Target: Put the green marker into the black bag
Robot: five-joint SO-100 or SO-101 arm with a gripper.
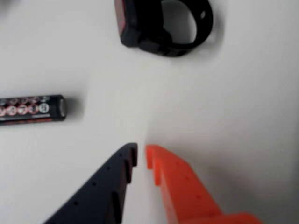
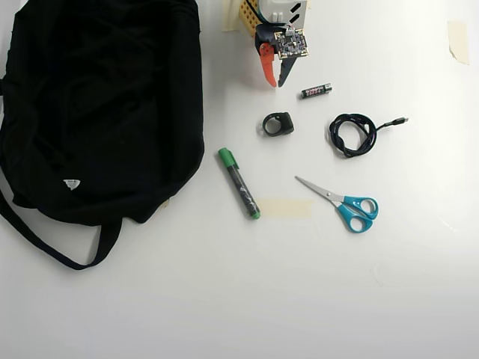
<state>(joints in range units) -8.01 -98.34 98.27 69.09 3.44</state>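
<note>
My gripper [image 2: 274,82] sits at the top middle of the overhead view, pointing down at the white table [image 2: 224,299]. It has one orange finger [image 1: 173,182] and one dark finger [image 1: 107,186]. In the wrist view the two tips are almost together, with just a thin gap, and nothing is between them. The green marker [image 2: 239,183] lies in the middle of the overhead view, tilted, with its green cap at the upper left end. It is well apart from my gripper. The black bag [image 2: 97,105] fills the upper left of the overhead view, and the marker lies just beside its right edge, not touching. A small black ring thing [image 2: 278,123] lies between my gripper and the marker. A little battery [image 2: 316,90] is near my gripper on the right. A coiled black cable [image 2: 352,134] and blue scissors [image 2: 344,206] lie farther right.
</note>
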